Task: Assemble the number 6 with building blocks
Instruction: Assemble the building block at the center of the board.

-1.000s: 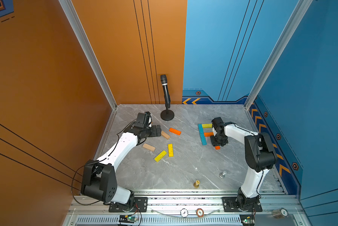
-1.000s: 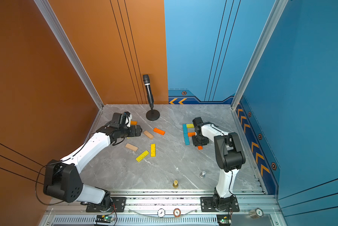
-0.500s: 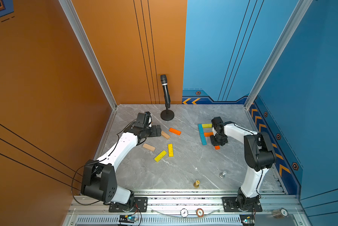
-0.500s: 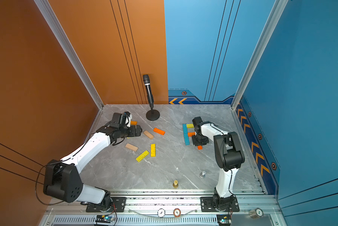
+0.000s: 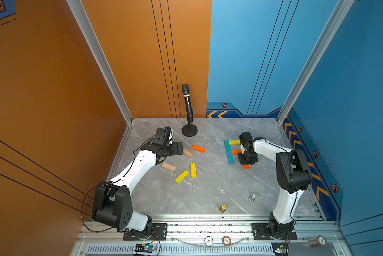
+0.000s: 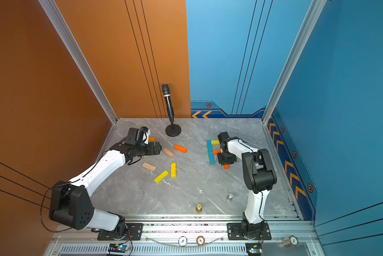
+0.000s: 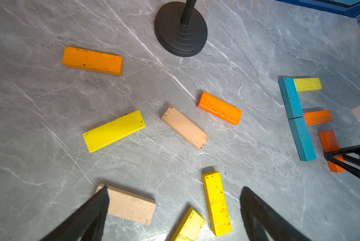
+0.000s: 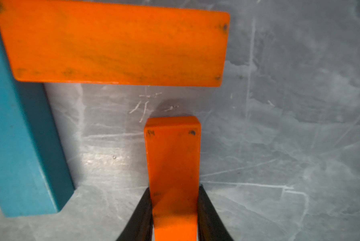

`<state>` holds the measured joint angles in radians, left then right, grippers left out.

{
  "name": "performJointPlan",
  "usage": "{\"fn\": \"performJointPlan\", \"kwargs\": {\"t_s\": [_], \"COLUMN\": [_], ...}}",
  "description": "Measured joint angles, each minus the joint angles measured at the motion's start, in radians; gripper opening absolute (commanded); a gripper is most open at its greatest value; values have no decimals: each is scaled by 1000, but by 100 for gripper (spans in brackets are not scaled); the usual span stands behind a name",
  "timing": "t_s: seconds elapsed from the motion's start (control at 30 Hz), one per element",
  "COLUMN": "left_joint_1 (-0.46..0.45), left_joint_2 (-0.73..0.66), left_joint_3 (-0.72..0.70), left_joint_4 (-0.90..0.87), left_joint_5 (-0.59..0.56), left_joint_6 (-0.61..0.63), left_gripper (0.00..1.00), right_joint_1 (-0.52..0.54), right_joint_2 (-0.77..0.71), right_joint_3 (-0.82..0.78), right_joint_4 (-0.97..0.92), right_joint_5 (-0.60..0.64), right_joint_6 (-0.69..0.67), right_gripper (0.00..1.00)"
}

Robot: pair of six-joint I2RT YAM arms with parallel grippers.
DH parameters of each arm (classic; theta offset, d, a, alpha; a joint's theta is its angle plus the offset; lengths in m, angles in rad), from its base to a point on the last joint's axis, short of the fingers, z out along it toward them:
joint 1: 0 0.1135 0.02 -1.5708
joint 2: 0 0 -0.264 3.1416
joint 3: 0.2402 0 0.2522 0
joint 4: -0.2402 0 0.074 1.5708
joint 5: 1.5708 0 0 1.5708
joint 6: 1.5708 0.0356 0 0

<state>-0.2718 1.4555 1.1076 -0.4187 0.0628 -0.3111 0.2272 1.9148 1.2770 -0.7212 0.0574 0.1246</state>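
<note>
L tool [image 5: 179, 148] spread wide, empty, by loose blocks [image 5: 193, 170] (tan, orange, yellow) scattered mid-table [image 5: 208, 190]. Rt side: two blue bars [image 5: 228, 153] end to end, w/ yellow bar [image 5: 234, 142] & orange bar [image 5: 236, 152] branching off. R tool [image 8: 174, 188] pinched on orange block [image 8: 172, 150], nr both, touching neither.

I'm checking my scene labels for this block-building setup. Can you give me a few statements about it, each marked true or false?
1. The right gripper is shut on an orange block. True.
2. The left gripper holds a yellow block. False: it is open and empty.
3. Two blue blocks lie end to end. True.
4. The microphone lies toppled. False: it stands upright.
5. The held block touches the other orange bar. False: bare table shows between them.
</note>
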Motion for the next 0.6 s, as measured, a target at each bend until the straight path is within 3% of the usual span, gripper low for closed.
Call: {"fn": "performJointPlan", "kwargs": {"t_s": [0.6], "left_joint_1": [-5], "left_joint_2": [2], "left_joint_3": [0], "left_joint_4": [0], "left_joint_5": [0], "left_joint_6": [0], "left_gripper": [98], "right_joint_1": [0], "right_joint_2": [21], "right_joint_3": [29], "right_joint_4": [-5], "right_joint_5": [11], "right_joint_6": [7], "right_gripper": [32]}}
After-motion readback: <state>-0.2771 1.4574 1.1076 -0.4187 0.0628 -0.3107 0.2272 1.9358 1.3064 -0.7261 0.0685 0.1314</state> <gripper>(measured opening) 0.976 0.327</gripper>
